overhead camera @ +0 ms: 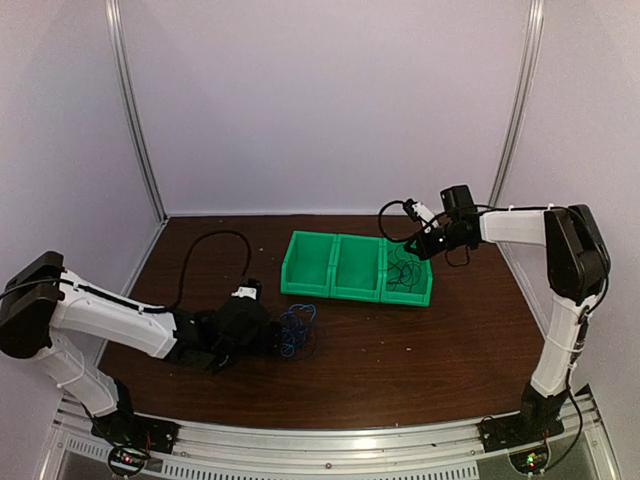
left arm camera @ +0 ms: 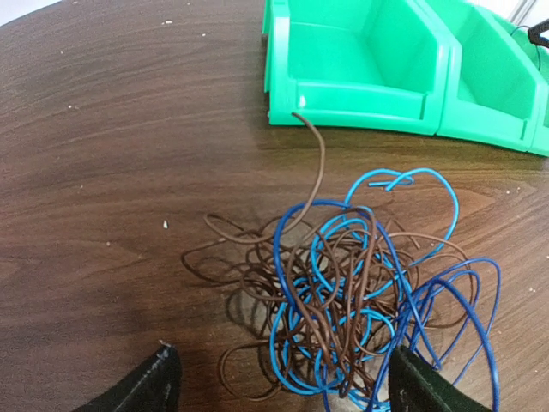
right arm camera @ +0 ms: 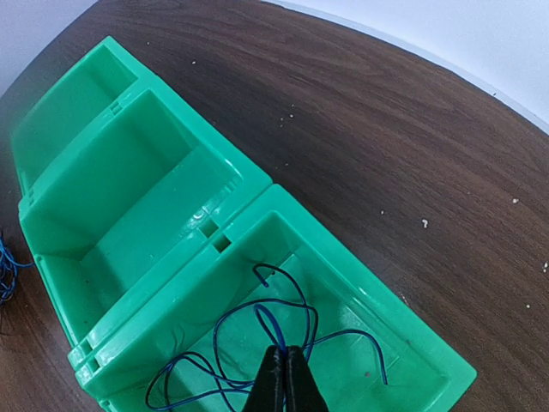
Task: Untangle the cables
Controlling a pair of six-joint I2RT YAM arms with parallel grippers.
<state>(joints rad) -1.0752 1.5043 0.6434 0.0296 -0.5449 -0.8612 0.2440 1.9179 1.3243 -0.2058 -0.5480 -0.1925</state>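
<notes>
One wire in a bin, the tangle lying on the table

The left gripper (left arm camera: pixel 287 384) stands wide open, one finger on each side of the tangle of cables (left arm camera: pixel 343 309) (brown, light blue, dark blue) at the lower right of its view on the wooden table (left arm camera: pixel 103 172), probably to take one strand. The right gripper (right arm camera: pixel 285 369) is clenched at the bottom centre of its view, over the rightmost green bin (right arm camera: pixel 369 276), where a dark blue wire (right arm camera: pixel 279 300) lies; if it pinches this wire, I cannot tell

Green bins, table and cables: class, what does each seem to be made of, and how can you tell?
Green bins: likely moulded plastic; even colour, gloss, moulded slots. Table: wood or wood-look laminate; dark streaky grain, low sheen. Cables: probably wire in smooth coloured insulation; thin strands holding springy loops.
</notes>
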